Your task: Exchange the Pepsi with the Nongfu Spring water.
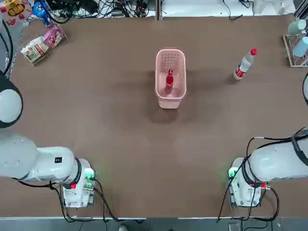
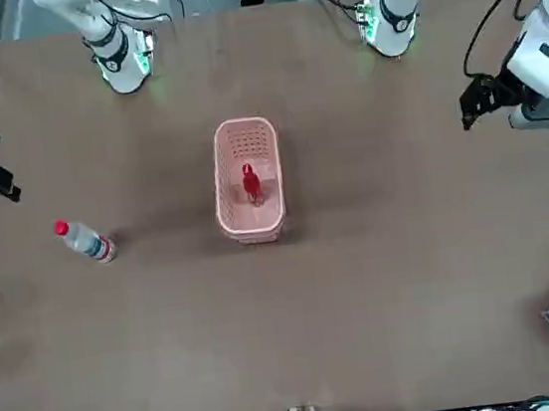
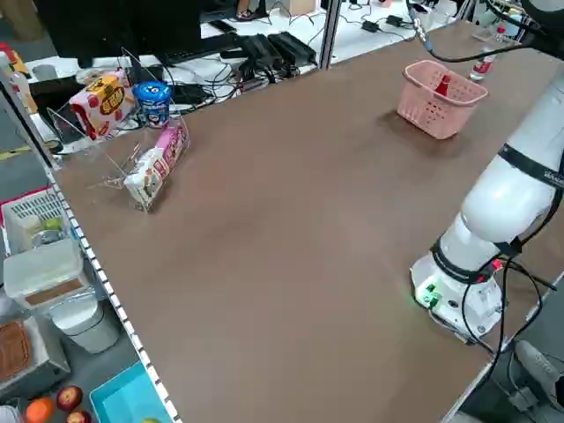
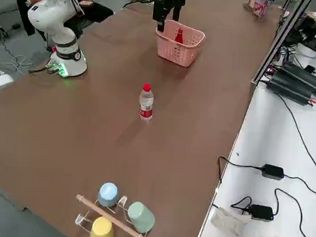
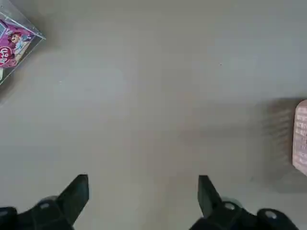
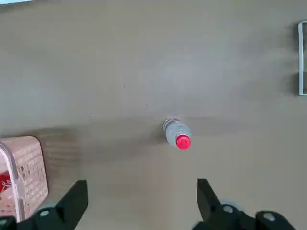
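- While both arms hover over the table, the left fingers [image 5: 144,177] stand apart with nothing between them, off to the left of the pink basket [image 1: 162,98].
- The right fingers [image 6: 142,181] are also apart and empty, off to the basket's right.
- The Pepsi [image 1: 169,81] stands inside the basket, between the two pairs of fingers and well apart from both.
- The Nongfu Spring water [image 4: 146,103] stands upright on the table [image 1: 144,159], on the basket side of the right fingers and touching neither of them.
- Beyond the left fingers, toward the far edge, lies a clear pack of snacks [image 1: 44,44]; beyond the right fingers is a cup rack [image 1: 290,53].
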Robot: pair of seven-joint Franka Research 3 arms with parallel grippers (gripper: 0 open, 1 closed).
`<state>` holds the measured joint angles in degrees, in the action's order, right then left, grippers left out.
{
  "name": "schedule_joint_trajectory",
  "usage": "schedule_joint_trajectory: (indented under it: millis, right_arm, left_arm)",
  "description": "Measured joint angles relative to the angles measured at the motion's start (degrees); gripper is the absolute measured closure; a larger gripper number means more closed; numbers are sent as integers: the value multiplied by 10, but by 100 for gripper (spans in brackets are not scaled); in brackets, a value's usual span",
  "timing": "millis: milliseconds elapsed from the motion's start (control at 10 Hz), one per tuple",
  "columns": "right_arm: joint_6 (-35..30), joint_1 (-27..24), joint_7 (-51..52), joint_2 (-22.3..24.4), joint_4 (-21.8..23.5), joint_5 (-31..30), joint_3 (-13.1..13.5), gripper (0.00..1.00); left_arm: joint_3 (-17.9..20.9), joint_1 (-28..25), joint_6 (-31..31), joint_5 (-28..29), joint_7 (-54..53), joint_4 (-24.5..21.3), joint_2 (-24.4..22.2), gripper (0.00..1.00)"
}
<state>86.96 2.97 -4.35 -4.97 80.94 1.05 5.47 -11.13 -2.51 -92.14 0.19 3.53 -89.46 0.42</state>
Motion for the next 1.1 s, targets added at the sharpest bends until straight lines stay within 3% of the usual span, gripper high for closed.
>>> schedule_joint_trajectory:
  millis: [500, 900, 1100]
  right_arm:
    - [12, 0, 5, -1, 9, -1, 1, 0]
    - [93, -36, 108, -5, 76, -1, 10, 0]
    - [167, -63, 152, -6, 135, 0, 11, 0]
  left_arm:
    - [-21, 9, 16, -2, 2, 3, -1, 0]
    - [-140, 14, -1, -9, 133, 5, 21, 0]
    - [-215, 22, -66, -18, 233, 5, 58, 0]
